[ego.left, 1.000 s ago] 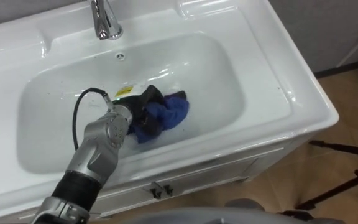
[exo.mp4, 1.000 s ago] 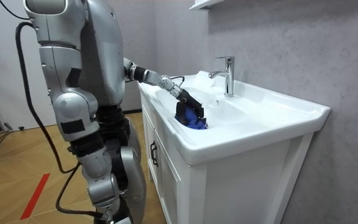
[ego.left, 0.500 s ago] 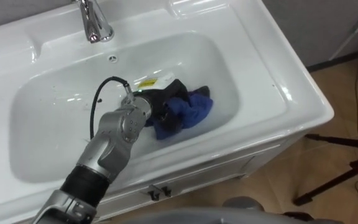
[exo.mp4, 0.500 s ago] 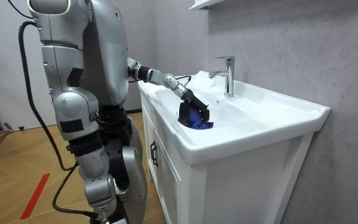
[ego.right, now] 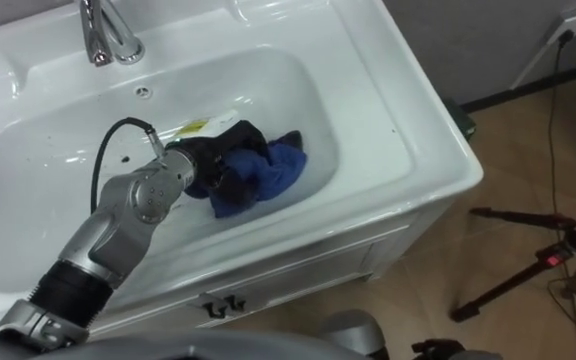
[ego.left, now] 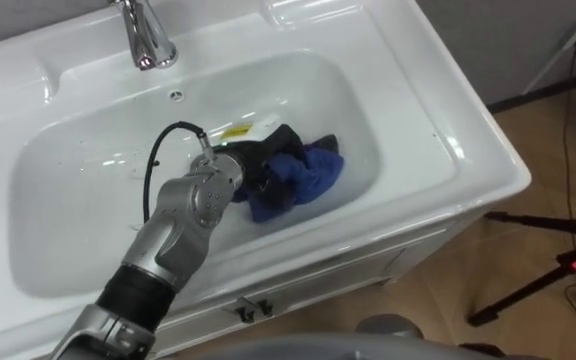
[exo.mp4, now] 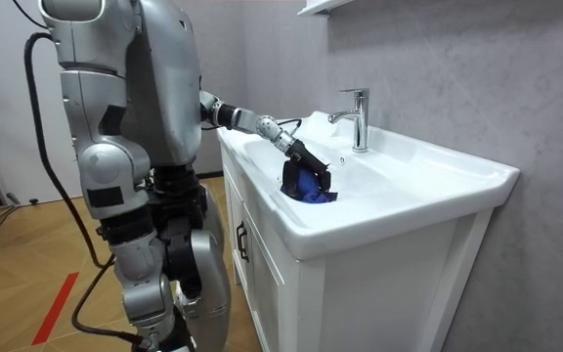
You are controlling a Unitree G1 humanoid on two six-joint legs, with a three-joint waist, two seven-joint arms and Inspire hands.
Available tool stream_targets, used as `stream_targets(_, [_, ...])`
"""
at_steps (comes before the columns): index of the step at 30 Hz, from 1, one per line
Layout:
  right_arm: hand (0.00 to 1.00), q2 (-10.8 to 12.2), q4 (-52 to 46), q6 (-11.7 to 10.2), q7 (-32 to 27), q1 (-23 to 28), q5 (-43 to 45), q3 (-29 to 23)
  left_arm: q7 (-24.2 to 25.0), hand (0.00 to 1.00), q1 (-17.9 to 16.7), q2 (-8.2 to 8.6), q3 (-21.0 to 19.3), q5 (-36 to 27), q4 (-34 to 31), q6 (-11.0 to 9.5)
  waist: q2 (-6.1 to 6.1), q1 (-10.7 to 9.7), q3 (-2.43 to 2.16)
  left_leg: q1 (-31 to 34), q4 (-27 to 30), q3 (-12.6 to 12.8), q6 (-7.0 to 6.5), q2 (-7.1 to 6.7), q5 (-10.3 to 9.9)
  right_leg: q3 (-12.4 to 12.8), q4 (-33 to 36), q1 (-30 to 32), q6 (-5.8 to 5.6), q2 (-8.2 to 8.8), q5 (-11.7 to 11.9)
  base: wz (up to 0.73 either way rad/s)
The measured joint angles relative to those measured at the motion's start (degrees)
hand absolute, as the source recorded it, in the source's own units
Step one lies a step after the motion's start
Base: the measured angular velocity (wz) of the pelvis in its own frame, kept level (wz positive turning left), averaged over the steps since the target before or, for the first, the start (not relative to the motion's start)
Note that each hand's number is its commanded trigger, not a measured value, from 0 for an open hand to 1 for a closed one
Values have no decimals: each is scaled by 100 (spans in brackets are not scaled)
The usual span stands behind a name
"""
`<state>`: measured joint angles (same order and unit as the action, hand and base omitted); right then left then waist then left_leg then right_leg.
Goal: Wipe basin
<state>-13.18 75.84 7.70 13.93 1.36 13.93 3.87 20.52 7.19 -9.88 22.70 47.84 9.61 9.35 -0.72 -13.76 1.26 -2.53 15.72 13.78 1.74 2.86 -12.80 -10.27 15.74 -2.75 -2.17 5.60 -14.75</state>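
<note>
Just past the near rim of the basin (ego.left: 473,150), the left hand (ego.left: 256,162) has its fingers curled round a bunched blue cloth (ego.left: 313,176) and holds it against the right of the bowl's floor. A good wipe probably calls for steady downward pressure and overlapping strokes leftward, then up the far wall toward the faucet (ego.left: 140,35).

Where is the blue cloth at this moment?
In the eye views, the blue cloth lies bunched in the basin's right half, gripped by the left hand, below and right of the faucet.
</note>
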Motion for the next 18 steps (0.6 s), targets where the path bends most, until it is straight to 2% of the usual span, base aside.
stream_targets(5, [0,71,-29,111,-3,25,-6,-4,0,100,128,-46,1,148,17,40,25,-18,4,52,2,33,1,29,-1,86,10,91,16,-40,10,-6])
stream_targets(9, [0,123,-43,120,-8,152,6,-32,-34,100,148,-96,-6,201,107,68,-3,-30,-12,39,2,50,1,76,0,85,34,73,50,-88,31,-1])
stream_targets(11, [0,123,-114,117,-6,216,9,-72,-106,100,191,-104,-28,307,251,69,-9,-19,-16,16,3,114,1,102,0,107,68,80,59,-103,35,-11])
stream_targets(18, [0,130,-291,242,-24,330,217,-131,-467,100,313,-71,-511,375,1209,56,-25,11,-19,-103,-36,354,6,182,-2,290,22,70,115,-193,54,-12])
